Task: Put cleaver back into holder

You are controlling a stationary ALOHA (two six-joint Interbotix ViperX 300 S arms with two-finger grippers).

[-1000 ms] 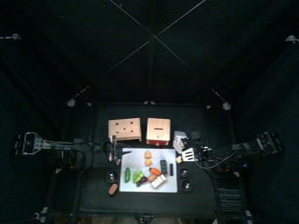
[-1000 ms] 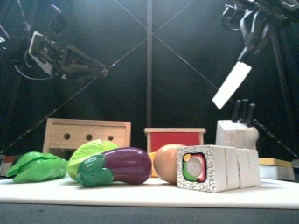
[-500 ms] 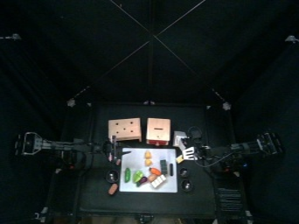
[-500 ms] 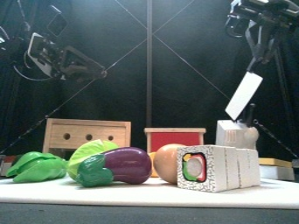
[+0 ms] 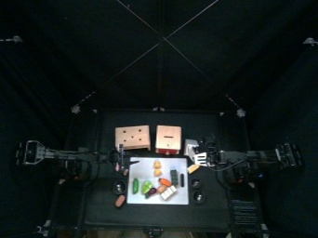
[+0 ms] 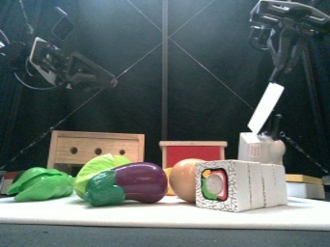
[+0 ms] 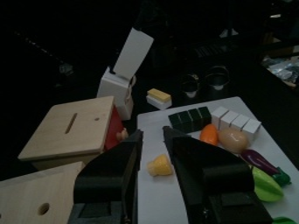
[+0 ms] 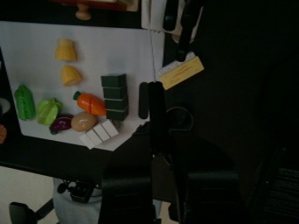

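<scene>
Item: cleaver [image 6: 267, 107], clamped by its handle in my right pincer [image 6: 279, 60], blade tilted down just above the holder [image 6: 261, 148] (pale block, far right). My left pincer [image 7: 149, 144]: open, raised, empty.

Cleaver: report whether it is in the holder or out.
Out. The cleaver hangs tilted from the right gripper, its lower end just above the holder.

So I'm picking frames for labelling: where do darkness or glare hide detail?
Top view: table small, black curtains swallow both arms. Front view: toy foods near and well lit, cleaver bright against the dark backdrop. Left wrist view: dim, holder soft. Right wrist view: white mat glares, right end effector lost in black.
</scene>
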